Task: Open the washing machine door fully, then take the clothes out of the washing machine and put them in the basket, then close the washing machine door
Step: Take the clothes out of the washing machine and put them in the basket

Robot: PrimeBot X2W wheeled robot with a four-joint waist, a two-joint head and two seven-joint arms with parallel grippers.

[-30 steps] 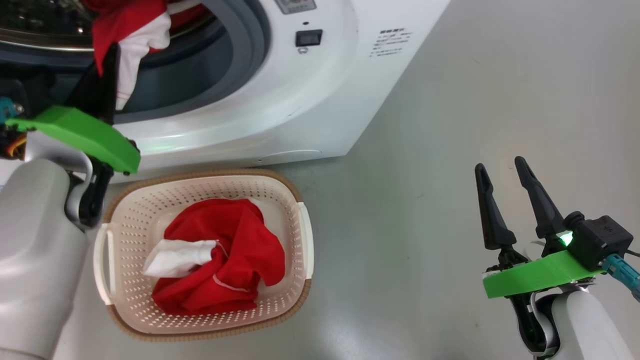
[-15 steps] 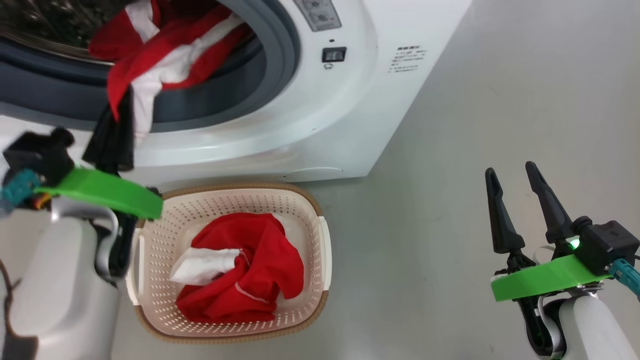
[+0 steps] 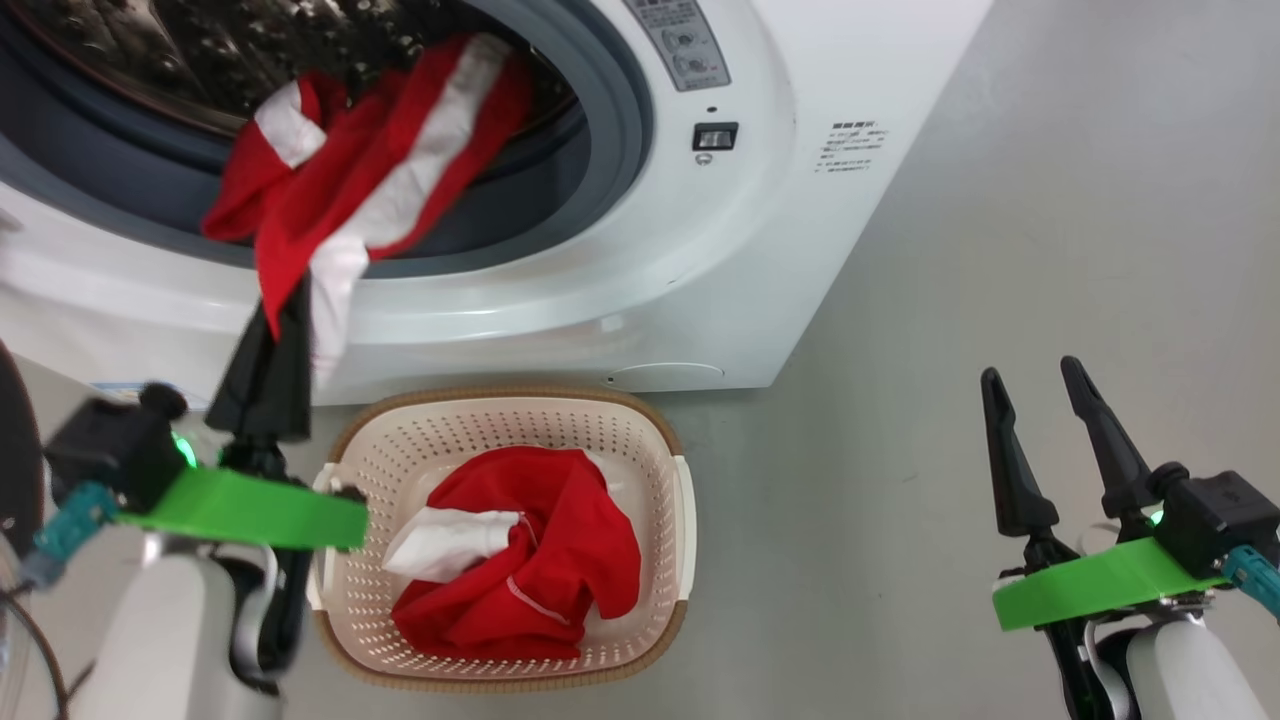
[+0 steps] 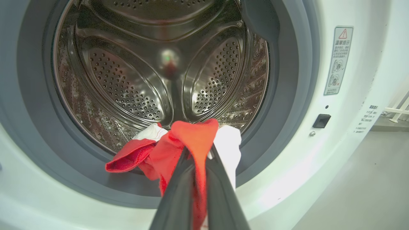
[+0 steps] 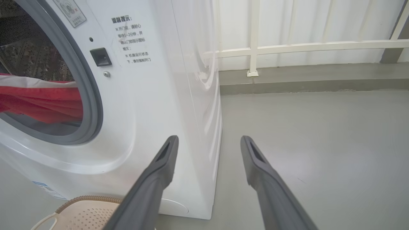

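while the left end effector [image 3: 285, 318] is clamped shut on the lower end of a red-and-white garment [image 3: 370, 190], the far end of that piece lies across the grey gasket [image 3: 610, 150] and runs back toward the drum [image 4: 127, 80] of the washing machine [image 3: 800, 200], ahead of and above the fingers. step in hand, as i read it: draw this piece clear and drop it in the basket [image 3: 520, 396]. the basket sits on the floor [image 3: 850, 500] just right of and below this end effector, close against the machine front, with one red garment [image 3: 560, 560] already inside.

notes for doing it well:
- back away from the opening until the trailing end is off the gasket lip. a snag there looks like the main risk.
- raise the cloth enough to clear the basket's brown rim, then carry it right until the fingers are over the basket's middle before letting go.
- the cloth is soft and long, so it will likely drape over the rim if released early.

right end effector [image 3: 1030, 372]: jaws wide apart, gripping nothing, over the floor well right of basket and machine. idle for this step.
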